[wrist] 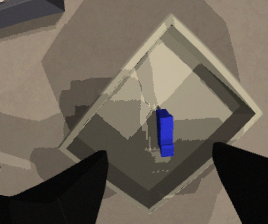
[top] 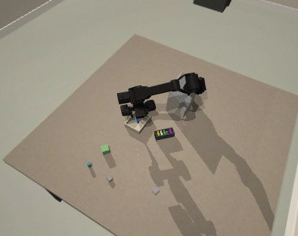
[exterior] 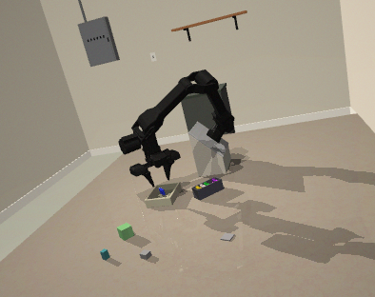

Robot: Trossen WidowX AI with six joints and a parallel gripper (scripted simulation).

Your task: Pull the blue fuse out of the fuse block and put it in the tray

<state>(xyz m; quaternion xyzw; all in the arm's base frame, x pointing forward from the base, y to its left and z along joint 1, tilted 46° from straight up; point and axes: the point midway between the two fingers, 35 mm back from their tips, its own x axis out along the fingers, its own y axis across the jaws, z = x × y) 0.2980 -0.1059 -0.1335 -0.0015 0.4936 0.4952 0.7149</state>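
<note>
The gripper (wrist: 159,192) is hanging above the tray (wrist: 241,99) with its jaws spread wide and nothing between them; in the wrist view the two dark fingers are framing the lower corners of the picture, at about seven and five o'clock, with open space separating them. The blue fuse (wrist: 165,132) is lying inside the tray, on its floor, slightly toward the five o'clock side of the tray's centre and apart from both fingertips. In the exterior view the fuse is showing as a small blue piece within the pale walls, with the fingertips standing above the rim rather than in the tray.

Judging by this, the release step is being completed: the fuse is out of the block, in the tray, and free of the jaws. The fuse block (top: 164,133), with its remaining green, yellow, orange and purple fuses, is sitting just beside the tray at roughly four o'clock from it in the top view, and at eleven o'clock in the wrist view.

The next move is probably calling for a straight lift clear of the tray, keeping the open fingers off the rim and the arm away from the block at its side.
</note>
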